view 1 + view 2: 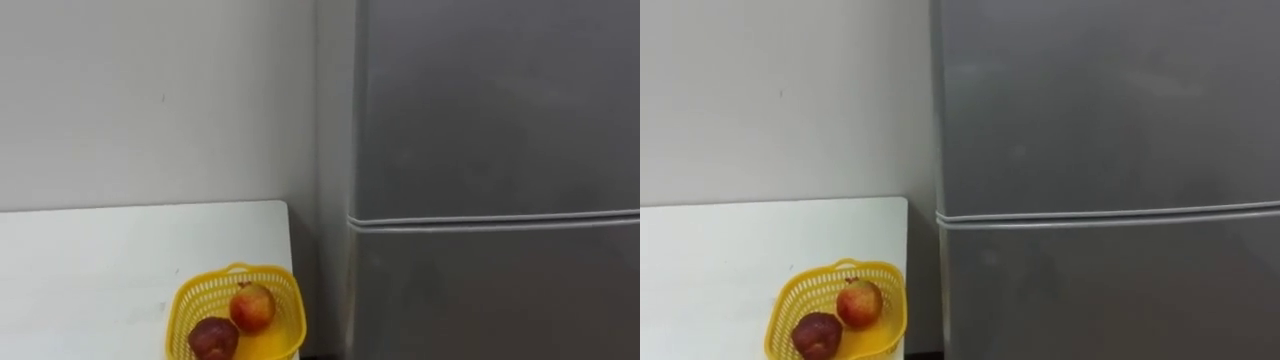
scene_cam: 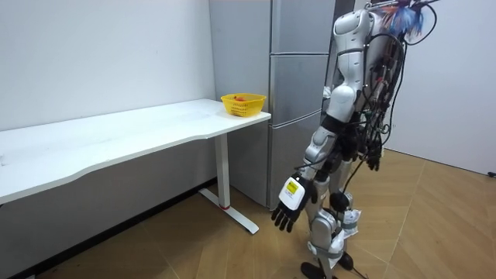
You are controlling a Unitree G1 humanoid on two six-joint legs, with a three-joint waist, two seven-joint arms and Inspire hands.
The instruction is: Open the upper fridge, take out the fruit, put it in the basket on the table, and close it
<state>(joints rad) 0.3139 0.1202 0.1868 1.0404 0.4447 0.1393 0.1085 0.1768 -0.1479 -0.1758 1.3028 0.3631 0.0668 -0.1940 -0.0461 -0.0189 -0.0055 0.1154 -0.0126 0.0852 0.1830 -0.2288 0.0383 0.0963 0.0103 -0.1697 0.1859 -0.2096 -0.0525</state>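
Yellow fruit basket (image 1: 192, 298) on white table (image 1: 100, 265)

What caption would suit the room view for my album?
Robot stands before the closed fridge, beside a table bearing a yellow basket.

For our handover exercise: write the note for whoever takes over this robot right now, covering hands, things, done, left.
Left hand: hangs open at its side, holds nothing. Right hand: by the far hip, open.
Robot stands facing the fridge, all three doors shut. Yellow basket with two fruits sits on the white table beside it.
Done: nothing. Left: open the upper door, take the item out.
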